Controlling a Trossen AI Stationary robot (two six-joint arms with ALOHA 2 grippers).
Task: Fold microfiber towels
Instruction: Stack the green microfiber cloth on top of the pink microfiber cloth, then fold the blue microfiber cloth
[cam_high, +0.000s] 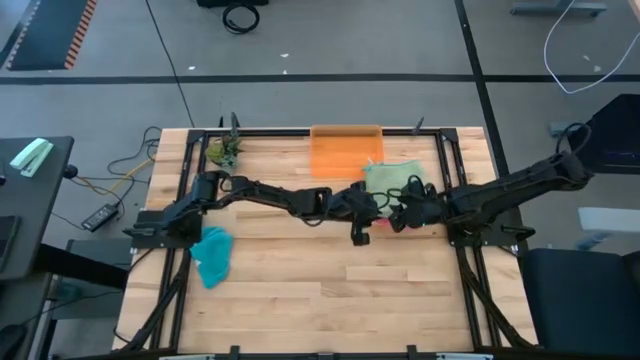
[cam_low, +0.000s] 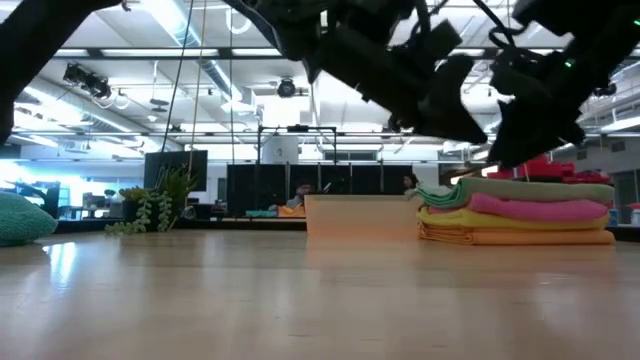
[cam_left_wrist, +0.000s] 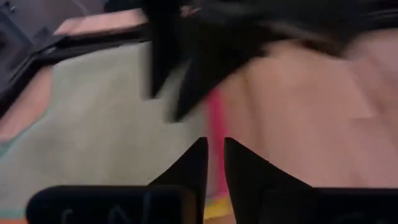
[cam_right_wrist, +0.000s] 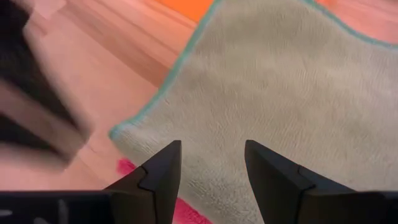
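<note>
Soft sage-green towel (cam_right_wrist: 298, 81) atop folded stack (cam_low: 515, 218)

The left gripper (cam_left_wrist: 214, 163) is seen with its jaws nearly closed, a narrow gap left between them, above a pink towel's edge (cam_left_wrist: 216, 124). A green towel (cam_left_wrist: 99, 137) is folded beside it on top of the stack; a blurred dark arm (cam_left_wrist: 249, 31) crosses beyond.
</note>
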